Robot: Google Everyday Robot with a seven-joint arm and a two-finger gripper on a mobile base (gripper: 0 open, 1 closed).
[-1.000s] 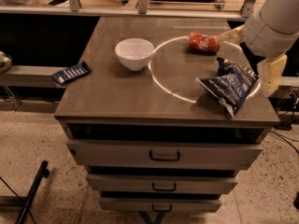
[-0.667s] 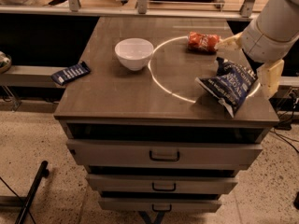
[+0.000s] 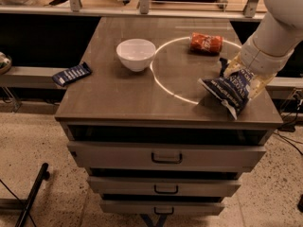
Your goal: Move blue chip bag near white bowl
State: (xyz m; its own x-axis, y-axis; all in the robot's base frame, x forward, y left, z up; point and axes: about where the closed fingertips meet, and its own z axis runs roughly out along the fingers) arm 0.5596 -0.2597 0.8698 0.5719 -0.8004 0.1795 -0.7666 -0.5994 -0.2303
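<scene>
The blue chip bag (image 3: 230,90), crumpled dark navy foil with white lettering, lies at the right front of the cabinet top (image 3: 113,96). The white bowl (image 3: 136,54) stands to the left of the middle, well apart from the bag. My gripper (image 3: 223,66) is at the bag's upper right part, at the end of the white arm that reaches in from the upper right. The arm's cream wrist covers the bag's top edge, so the contact there is hidden.
An orange-red can (image 3: 206,43) lies on its side behind the bag. A small flat dark-blue packet (image 3: 72,74) overhangs the cabinet's left edge. A bright ring of light (image 3: 161,82) marks the top. Drawers (image 3: 166,157) sit below the front edge.
The arm has shifted down. The bag, the bowl, the can and the packet stay where they were.
</scene>
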